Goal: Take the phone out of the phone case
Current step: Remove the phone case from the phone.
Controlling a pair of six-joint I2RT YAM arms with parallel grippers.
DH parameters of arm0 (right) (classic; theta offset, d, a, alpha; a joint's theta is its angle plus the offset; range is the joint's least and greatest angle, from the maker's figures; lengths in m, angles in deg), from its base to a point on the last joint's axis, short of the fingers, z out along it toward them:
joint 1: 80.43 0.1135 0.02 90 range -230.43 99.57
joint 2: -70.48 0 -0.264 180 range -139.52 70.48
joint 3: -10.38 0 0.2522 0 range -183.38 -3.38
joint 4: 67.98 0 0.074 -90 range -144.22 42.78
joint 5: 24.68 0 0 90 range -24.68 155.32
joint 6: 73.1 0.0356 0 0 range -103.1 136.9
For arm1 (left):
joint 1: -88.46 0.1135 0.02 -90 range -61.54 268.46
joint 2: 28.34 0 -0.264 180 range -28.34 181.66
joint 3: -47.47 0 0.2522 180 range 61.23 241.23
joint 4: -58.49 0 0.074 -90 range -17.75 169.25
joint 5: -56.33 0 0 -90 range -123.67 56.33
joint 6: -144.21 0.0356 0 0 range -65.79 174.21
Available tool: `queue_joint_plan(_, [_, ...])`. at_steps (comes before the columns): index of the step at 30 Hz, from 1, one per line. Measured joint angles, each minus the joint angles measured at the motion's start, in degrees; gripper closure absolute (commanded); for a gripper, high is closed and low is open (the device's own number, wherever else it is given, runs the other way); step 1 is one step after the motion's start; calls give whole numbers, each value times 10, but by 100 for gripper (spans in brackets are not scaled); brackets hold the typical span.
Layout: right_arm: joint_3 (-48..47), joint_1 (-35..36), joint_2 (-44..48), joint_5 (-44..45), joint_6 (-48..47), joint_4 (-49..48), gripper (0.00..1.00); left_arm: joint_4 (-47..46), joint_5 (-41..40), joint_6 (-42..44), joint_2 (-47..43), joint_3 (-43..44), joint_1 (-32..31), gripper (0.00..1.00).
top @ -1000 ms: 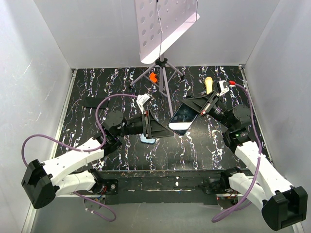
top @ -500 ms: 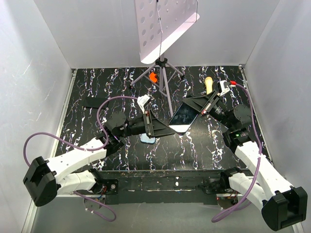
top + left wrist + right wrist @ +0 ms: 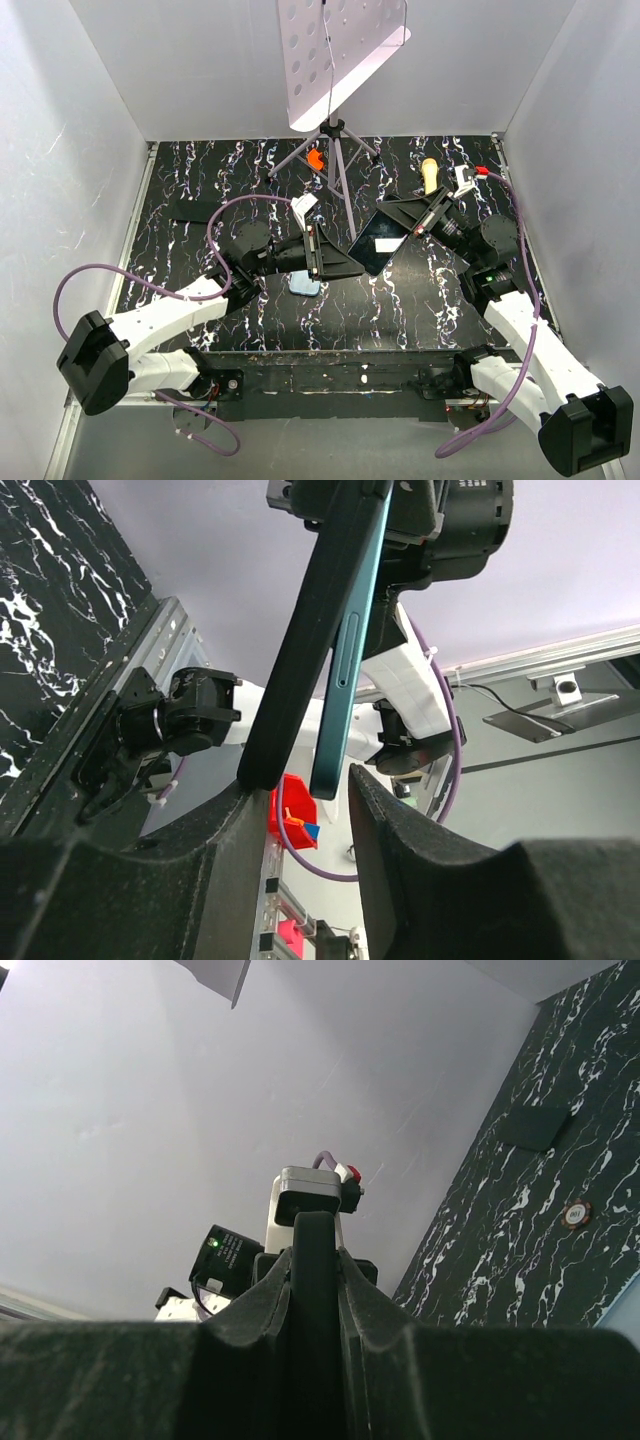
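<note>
Light blue, a small object (image 3: 305,286) is seen lying flat on the desk, toward the middle of its near edge, under the left gripper (image 3: 300,798). That gripper's jaws are parted around the lower end of the phone (image 3: 375,243). The phone is clamped, raised and tilted, by the right gripper (image 3: 315,1248).

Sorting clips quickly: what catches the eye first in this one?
The phone, held above the table in the right hand, its other end flanked by the left hand. Under that hand a light blue object lies on the marbled black top, and a perforated white stand towers at the back.
</note>
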Motion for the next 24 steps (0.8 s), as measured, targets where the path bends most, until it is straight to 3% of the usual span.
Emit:
queue_joint_plan(8, [-4,0,4,7,-24,29,99,-2,28,-9,13,2,12,71])
queue_joint_plan(17, [-35,24,12,41,-64,63,99,-82,21,-108,12,-18,17,72])
queue_joint_plan(24, [-43,50,11,66,-86,86,99,-2,-13,-74,-28,-19,16,72])
